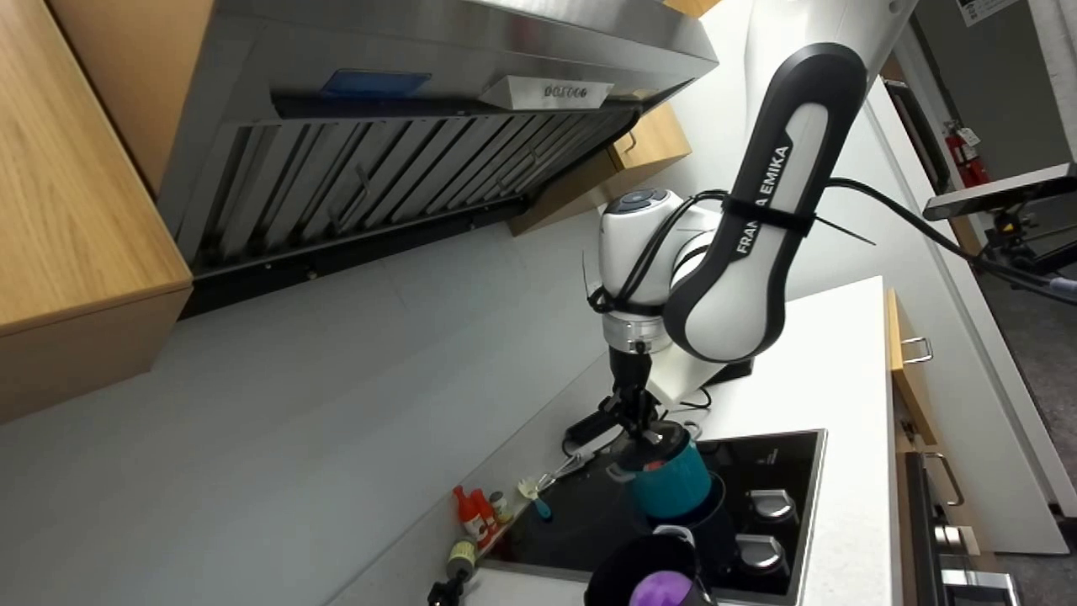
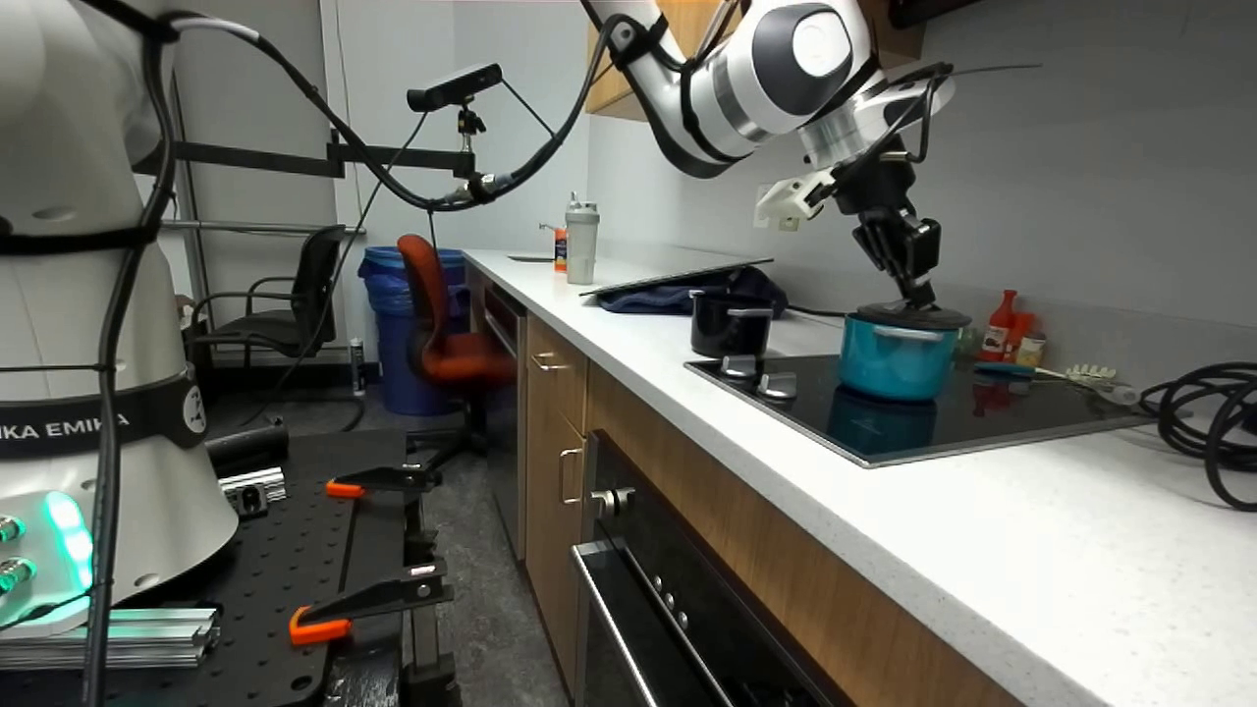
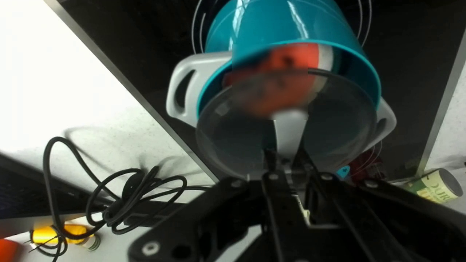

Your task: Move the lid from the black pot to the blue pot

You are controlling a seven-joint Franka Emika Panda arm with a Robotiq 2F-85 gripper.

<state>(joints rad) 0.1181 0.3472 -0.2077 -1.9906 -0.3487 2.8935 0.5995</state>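
The blue pot stands on the cooktop and shows in both exterior views and the wrist view. Something red lies inside it. My gripper is shut on the grey handle of the dark see-through lid. The lid is over the blue pot's mouth, tilted and offset, leaving part of the opening uncovered in the wrist view. I cannot tell whether it touches the rim. The black pot stands uncovered on the counter beside the cooktop, with purple inside.
The black cooktop has two knobs near its front edge. Red bottles, a can and a whisk-like utensil lie along the wall. Black cables are coiled on the counter. A steel hood hangs above.
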